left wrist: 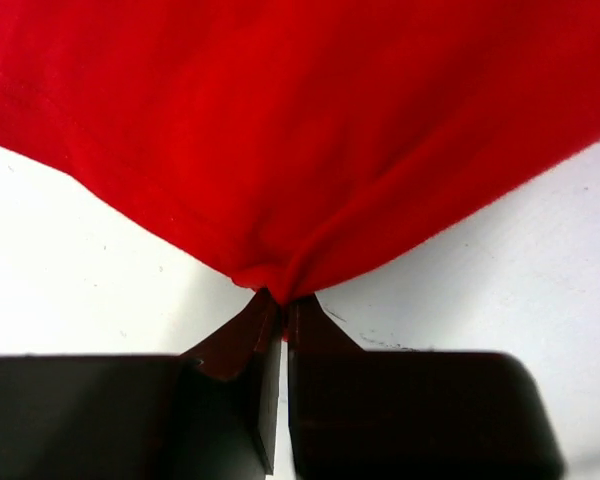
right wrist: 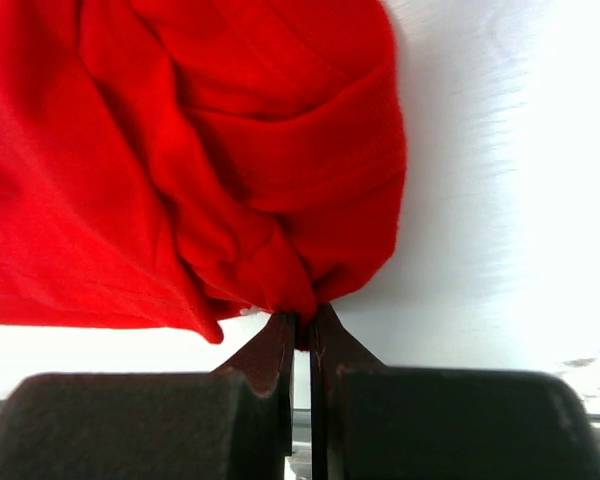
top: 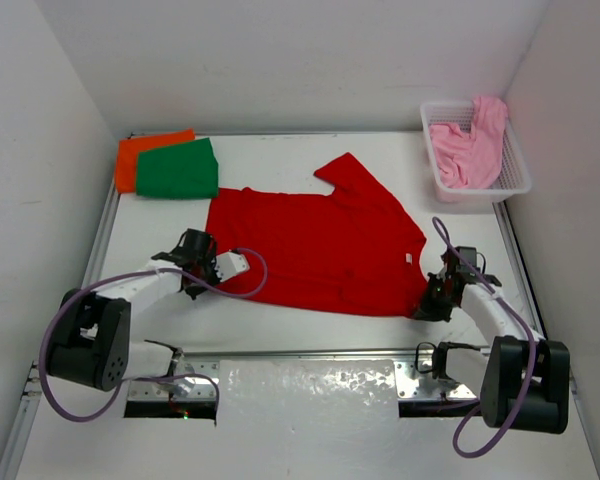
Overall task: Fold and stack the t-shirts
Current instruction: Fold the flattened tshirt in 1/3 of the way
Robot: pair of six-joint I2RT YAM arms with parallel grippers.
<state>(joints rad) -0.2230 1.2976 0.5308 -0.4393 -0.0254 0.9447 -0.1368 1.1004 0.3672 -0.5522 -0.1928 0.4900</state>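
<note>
Orange shirt (top: pixel 138 158) and green shirt (top: pixel 178 170) sit stacked far left; red shirt (top: pixel 310 240) lies spread, left fingers (left wrist: pixel 242 345) and right fingers (right wrist: pixel 268 352) pinching its near edge; pink shirt (top: pixel 468 150) waits in basket (top: pixel 480 192).

No text, brand or number I can read, pale tag (top: pixel 410 258) at red t-shirt (top: pixel 310 245) collar too small

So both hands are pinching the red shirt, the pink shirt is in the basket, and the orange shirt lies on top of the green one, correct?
Not quite: the green shirt lies on top of the orange shirt, as the top view shows. The rest is right.
</note>
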